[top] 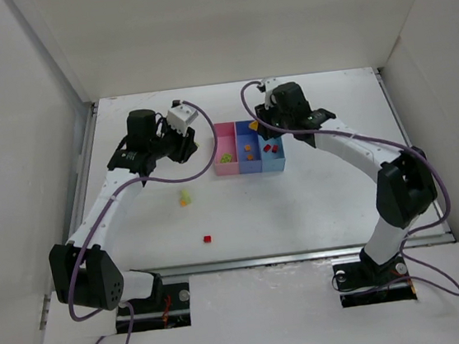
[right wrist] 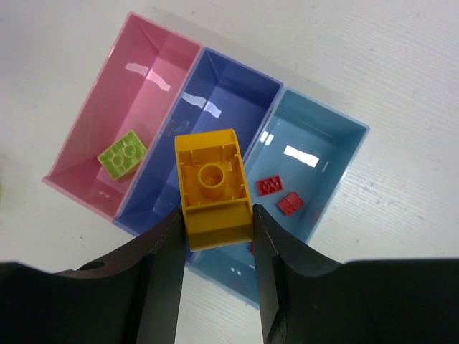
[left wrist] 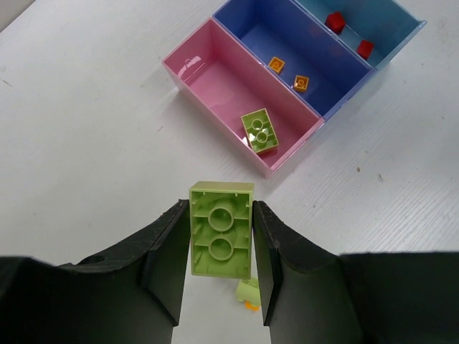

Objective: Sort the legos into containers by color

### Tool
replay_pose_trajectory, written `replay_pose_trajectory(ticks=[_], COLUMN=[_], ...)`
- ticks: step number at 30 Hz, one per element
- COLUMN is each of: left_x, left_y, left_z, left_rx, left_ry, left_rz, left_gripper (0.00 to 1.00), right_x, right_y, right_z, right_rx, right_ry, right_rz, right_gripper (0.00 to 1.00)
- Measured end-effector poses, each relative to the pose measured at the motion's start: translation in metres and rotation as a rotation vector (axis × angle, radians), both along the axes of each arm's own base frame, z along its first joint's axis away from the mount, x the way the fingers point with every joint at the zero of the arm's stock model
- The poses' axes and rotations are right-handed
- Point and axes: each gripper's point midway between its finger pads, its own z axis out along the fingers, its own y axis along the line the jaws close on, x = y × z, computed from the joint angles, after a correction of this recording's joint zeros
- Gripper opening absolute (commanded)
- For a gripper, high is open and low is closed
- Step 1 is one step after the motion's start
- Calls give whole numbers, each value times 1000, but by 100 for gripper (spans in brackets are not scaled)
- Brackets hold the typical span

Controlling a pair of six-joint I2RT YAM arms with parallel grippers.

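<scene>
Left pincer: my left pincer (left wrist: pixel 220 213) is gripping a light-green brick (left wrist: pixel 221 247) by its long sides, hollow underside facing my camera.
Right pincer: my right pincer (right wrist: pixel 215 221) is clamping an orange brick (right wrist: pixel 211 183) between both fingers.
Edges: white walls (top: pixel 13 163) are closing in the table (top: pixel 323 194) on the left, the far side and the right.
Open room: bare table is lying between the tray (top: pixel 250 170) and my bases, and more to the right of the tray.
Left position: I am hanging over bare table just beside the pink bin (left wrist: pixel 208 64), not over it.
Right position: I am hovering over the tray, about where the blue-violet bin (right wrist: pixel 222 93) is meeting the light-blue bin (right wrist: pixel 315 136); I cannot tell which one.
Pink bin: one green brick (left wrist: pixel 259 130) is lying inside.
Blue-violet bin: two small orange pieces (left wrist: pixel 277 64) are lying inside, apart from each other.
Light-blue bin: three red pieces (right wrist: pixel 270 186) are sitting inside, two of them close together.
Loose on table: a small yellow-green and orange clump (top: pixel 184 199) is lying near my left arm; a red brick (top: pixel 207 239) is lying nearer the bases.
</scene>
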Motion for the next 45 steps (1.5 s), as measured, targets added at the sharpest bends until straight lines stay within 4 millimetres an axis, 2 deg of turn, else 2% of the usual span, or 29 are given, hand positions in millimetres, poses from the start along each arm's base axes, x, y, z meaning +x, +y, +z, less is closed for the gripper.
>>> replay_pose_trajectory(ticks=[5, 6, 8, 10, 12, 16, 17, 18, 20, 24, 34, 37, 39, 45], left_x=[0, 0, 1, 1, 1, 0, 0, 0, 0, 0, 1, 1, 3, 25], left_y=[0, 0, 0, 0, 0, 0, 0, 0, 0, 0, -1, -3, -7, -43], left_z=[-2, -1, -1, -2, -3, -8, -9, -9, -10, -9, -7, -7, -8, -11], left_rx=[0, -1, -2, -3, -2, -1, -2, -2, -3, -5, -9, -17, -21, -39], left_ry=[-1, -2, -7, -9, -7, 2, 5, 5, 6, 5, -4, -2, 6, 43], left_rz=[0, 0, 0, 0, 0, 1, 1, 2, 3, 4, 3, -1, -9, -52], left_gripper=[0, 0, 0, 0, 0, 0, 0, 0, 0, 0, 0, 0, 0, 0], right_x=[17, 21, 27, 33, 37, 44, 45, 45, 45, 45, 39, 37, 33, 21], right_y=[16, 19, 24, 27, 29, 33, 34, 34, 34, 35, 36, 34, 30, 1], right_z=[-3, -4, -7, -11, -16, -24, -27, -29, -33, -37, -39, -31, -16, 61], right_rx=[42, 47, 55, 59, 58, 58, 56, 53, 48, 41, 44, 49, 60, 137], right_ry=[13, 15, 25, 41, 57, 88, 96, 106, 125, 148, 173, 163, 137, -6], right_rz=[2, 2, -1, -11, -20, -37, -39, -41, -45, -50, -35, -41, -49, -98], right_gripper=[0, 2, 20, 30, 34, 35, 42, 42, 53, 65, 66, 66, 67, 69])
